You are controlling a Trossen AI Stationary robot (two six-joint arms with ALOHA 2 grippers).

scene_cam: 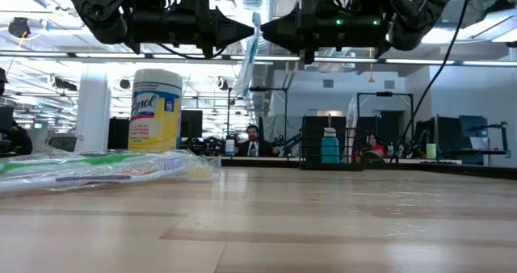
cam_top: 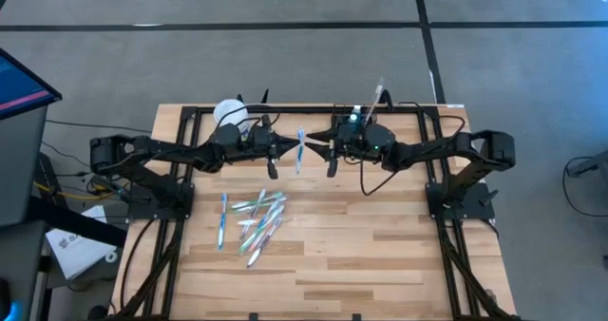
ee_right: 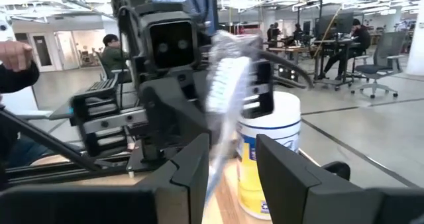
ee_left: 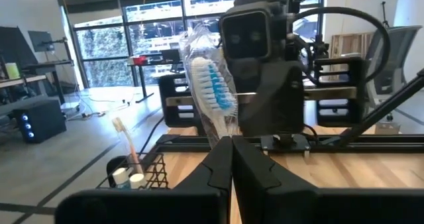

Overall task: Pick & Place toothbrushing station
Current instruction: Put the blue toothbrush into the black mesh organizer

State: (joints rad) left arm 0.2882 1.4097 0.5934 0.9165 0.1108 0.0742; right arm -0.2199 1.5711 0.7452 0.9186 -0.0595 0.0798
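**Wrapped toothbrush pinched by the left of two raised grippers**

The left gripper (cam_top: 285,152) was raised above the table with its fingers pressed together on a blue-and-white toothbrush in a clear plastic wrapper (cam_top: 300,150), gripping it at the neck so that the bristled head stood above the fingertips in the left wrist view (ee_left: 212,91). The right gripper (cam_top: 318,151) faced it from the opposite side at the same height, tips nearly meeting the left's; its fingers were spread part-way, and the wrapped toothbrush (ee_right: 222,98) was just beyond their tips.

The small black rectangular wire-mesh caddy (cam_top: 353,120) stood just behind the right gripper's wrist, near the far edge of the pale wooden slatted table (cam_top: 380,254); a toothbrush stood upright in it. In the low view it (scene_cam: 327,148) appeared far back, beneath the right arm.

A white round tub with a yellow label (cam_top: 228,112) stood behind the left gripper. A loose pile of wrapped toothbrushes (cam_top: 255,218) lay on the table, below and in front of the left gripper, nearer the front edge.
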